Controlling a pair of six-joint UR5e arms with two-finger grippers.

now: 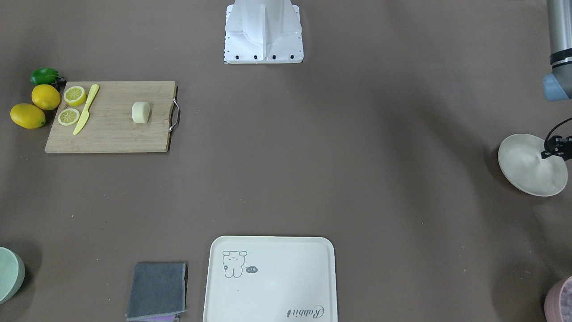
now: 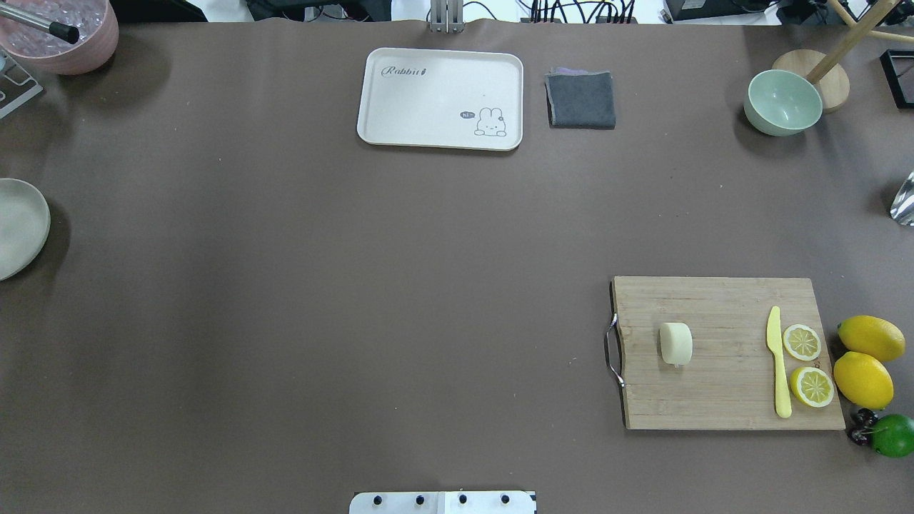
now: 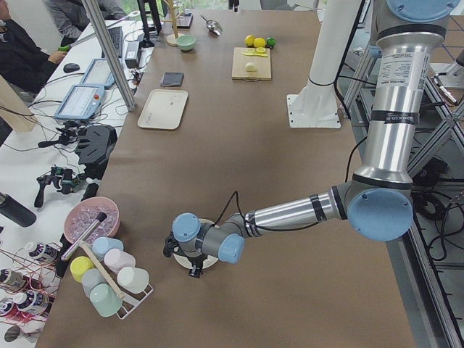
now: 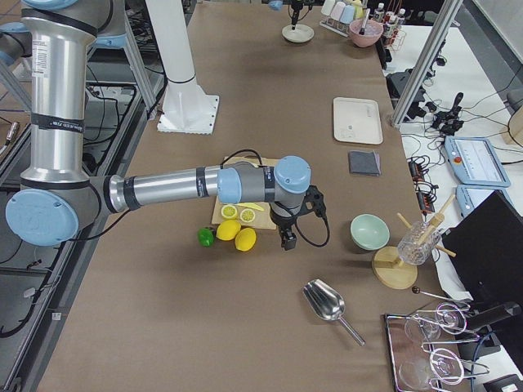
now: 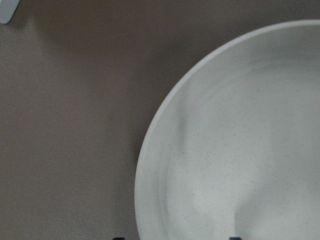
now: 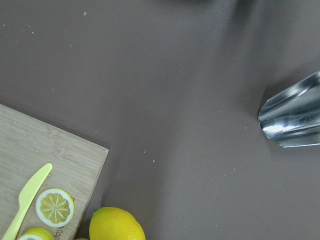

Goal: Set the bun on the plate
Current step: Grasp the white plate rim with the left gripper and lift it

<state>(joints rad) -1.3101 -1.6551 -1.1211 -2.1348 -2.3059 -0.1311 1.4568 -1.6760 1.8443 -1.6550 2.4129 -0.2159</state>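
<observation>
The bun (image 2: 675, 343) is a small pale cream block lying on a wooden cutting board (image 2: 721, 400) on the table's right side, also seen in the front view (image 1: 140, 112). The round cream-white plate (image 2: 18, 225) sits at the far left edge and fills the left wrist view (image 5: 235, 150). My left gripper (image 1: 556, 147) hangs low over the plate's rim, its two dark tips partly apart and closing. In the right side view my right gripper (image 4: 288, 241) hovers beside the lemons, off the board's end. It is wide open.
The board also holds two lemon slices (image 2: 801, 342) and a yellow knife (image 2: 778, 364); whole lemons (image 2: 864, 378) and a lime (image 2: 892, 435) lie beside it. At the far edge are a cream tray (image 2: 440, 71), a grey cloth (image 2: 581, 100), a green bowl (image 2: 782, 102) and a pink bowl (image 2: 78, 53). A metal scoop (image 6: 292, 120) lies nearby.
</observation>
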